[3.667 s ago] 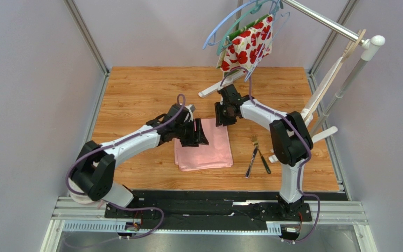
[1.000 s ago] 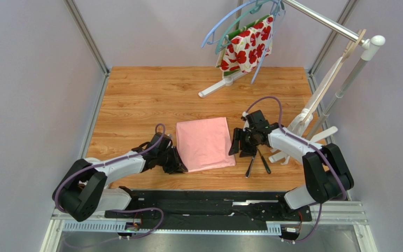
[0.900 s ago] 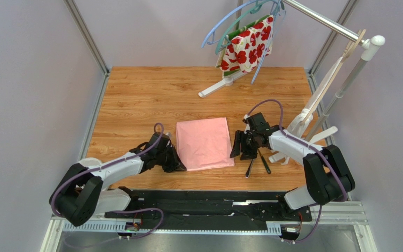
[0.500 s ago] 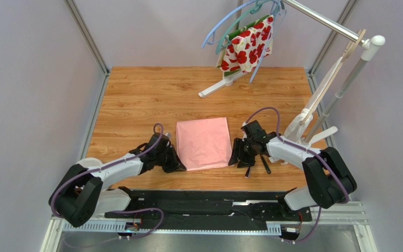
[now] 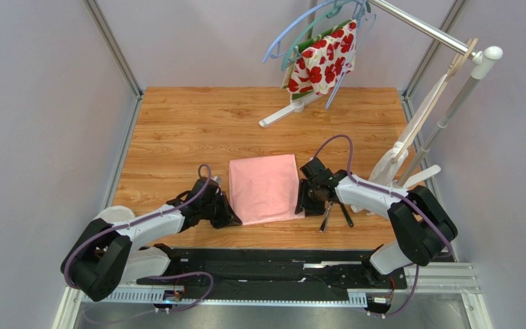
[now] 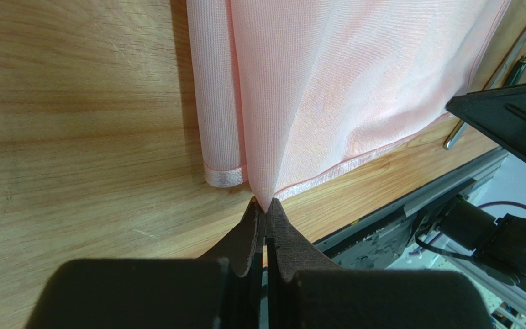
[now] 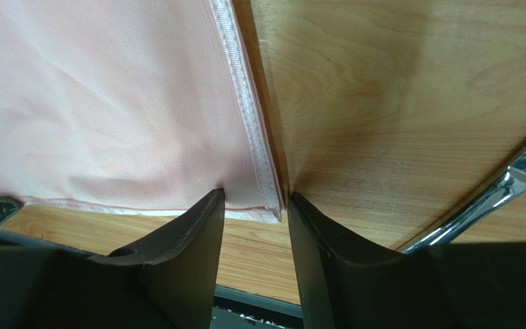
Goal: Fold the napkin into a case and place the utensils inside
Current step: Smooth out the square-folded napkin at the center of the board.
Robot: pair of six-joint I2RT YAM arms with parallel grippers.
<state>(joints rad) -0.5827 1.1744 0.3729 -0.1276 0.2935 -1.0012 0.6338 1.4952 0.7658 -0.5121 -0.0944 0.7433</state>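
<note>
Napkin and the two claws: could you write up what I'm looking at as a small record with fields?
napkin: light pink, folded flat on the wooden table
left gripper: shut on the napkin's near left corner
right gripper: open, one finger on each side of the near right corner's hem
utensils: lying on the table just right of the napkin, not inside it
stage: folding under way

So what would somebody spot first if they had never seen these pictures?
The big pink napkin lying flat in the middle of the wooden table jumps out first, with a black gripper at each near corner. The left gripper pinches its corner shut; the right gripper has open jaws either side of the other corner's hem. Then comes the red-flowered cloth hanging up at the back.
</note>
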